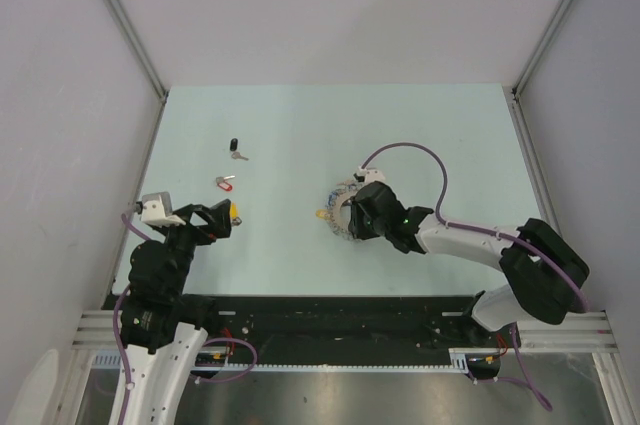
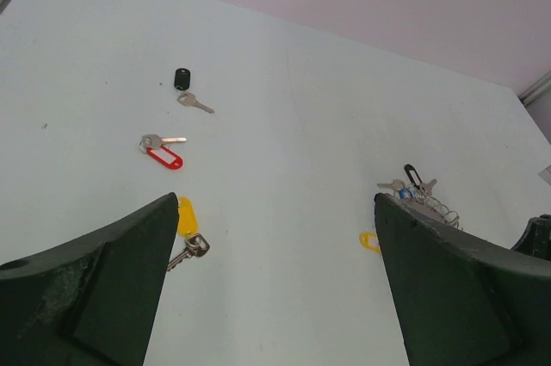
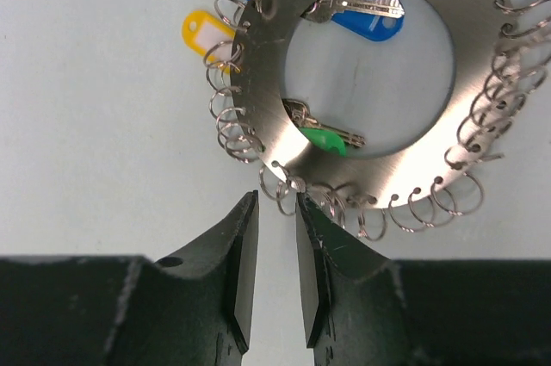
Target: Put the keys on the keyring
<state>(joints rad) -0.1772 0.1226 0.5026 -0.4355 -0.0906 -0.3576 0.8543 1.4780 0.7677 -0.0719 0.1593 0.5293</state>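
Just ahead of right gripper (image 3: pixel 275 204), keyring (image 3: pixel 387 178)

The table (image 1: pixel 300 125) is plain pale mint green. On it the black-headed key (image 2: pixel 182 78) has a silver blade. The red-headed key (image 2: pixel 164 157) lies toward 6 o'clock from it, then the yellow-headed key (image 2: pixel 186 215). The keyring (image 3: pixel 405 168) is brushed silver. Its blue tag (image 3: pixel 370 26) is at 12 o'clock, its green tag (image 3: pixel 325 139) at 7 o'clock and its yellow tag (image 3: pixel 207 28) at 10 o'clock.
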